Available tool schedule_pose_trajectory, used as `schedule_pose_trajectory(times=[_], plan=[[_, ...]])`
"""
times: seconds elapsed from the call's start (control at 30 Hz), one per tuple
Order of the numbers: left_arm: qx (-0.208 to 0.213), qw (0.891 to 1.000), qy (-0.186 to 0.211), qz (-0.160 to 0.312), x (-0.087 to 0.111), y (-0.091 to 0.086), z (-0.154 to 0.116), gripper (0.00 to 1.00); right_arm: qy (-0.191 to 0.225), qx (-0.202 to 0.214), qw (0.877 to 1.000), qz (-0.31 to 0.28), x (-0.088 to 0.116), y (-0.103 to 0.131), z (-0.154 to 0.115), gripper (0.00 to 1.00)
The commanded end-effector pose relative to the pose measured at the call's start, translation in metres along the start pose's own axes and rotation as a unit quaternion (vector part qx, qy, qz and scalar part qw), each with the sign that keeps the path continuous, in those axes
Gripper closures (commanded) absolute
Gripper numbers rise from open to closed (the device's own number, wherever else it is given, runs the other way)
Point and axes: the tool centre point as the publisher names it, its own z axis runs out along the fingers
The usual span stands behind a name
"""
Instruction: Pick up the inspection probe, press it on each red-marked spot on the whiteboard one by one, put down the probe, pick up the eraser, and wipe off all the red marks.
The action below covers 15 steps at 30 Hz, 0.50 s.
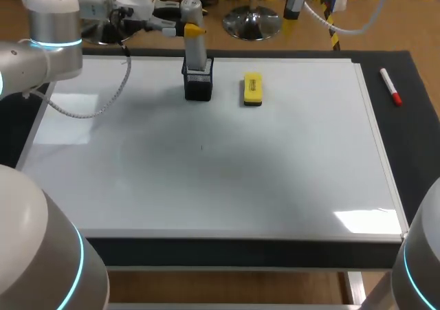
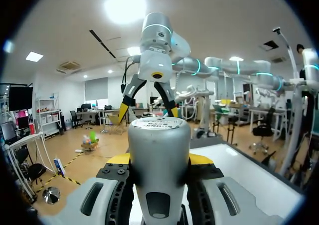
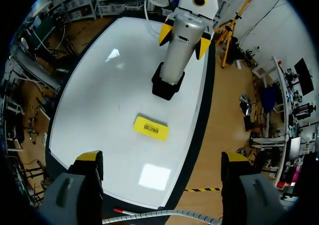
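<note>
— Where is the probe sitting right now?

— I'm seeing the inspection probe (image 1: 197, 52) standing upright in the black holder (image 1: 198, 84), in the upper middle of the head frame, at the far edge of the whiteboard (image 1: 206, 179).

— And what is your left side doing?

— The left gripper (image 1: 193, 29) is sitting at the probe, its arm entering from the upper left. It is clamping the probe. In the left wrist view the yellow fingertips (image 2: 119, 158) are pressing on the grey body from both sides, standing only as far apart as the probe is wide.

— The right?

— The right gripper (image 3: 162, 161) is hanging high over the board, its fingers spread wide and gripping nothing. Ahead of it I'm looking down on the yellow eraser (image 3: 151, 128), which is lying flat on the board near the holder but not touching it.

— Anything else on the table?

— A red marker (image 1: 390, 87) is lying on the dark mat (image 1: 412, 117) at the upper right, just off the board's edge.
</note>
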Motion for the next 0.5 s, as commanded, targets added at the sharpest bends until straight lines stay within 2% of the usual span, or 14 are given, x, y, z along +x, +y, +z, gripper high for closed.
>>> schedule_pose_trajectory(times=[0.03, 0.5], plan=[[0.003, 1.0, 0.001, 0.0, -0.004, 0.004, 0.0, 1.0, 0.001, 0.001, 1.0, -0.001, 0.0, -0.001, -0.001, 0.0], [0.003, 1.0, -0.003, -0.002, -0.009, 0.021, 0.003, 1.0, 0.001, 0.001, 1.0, -0.001, 0.0, -0.001, -0.001, 0.0]])
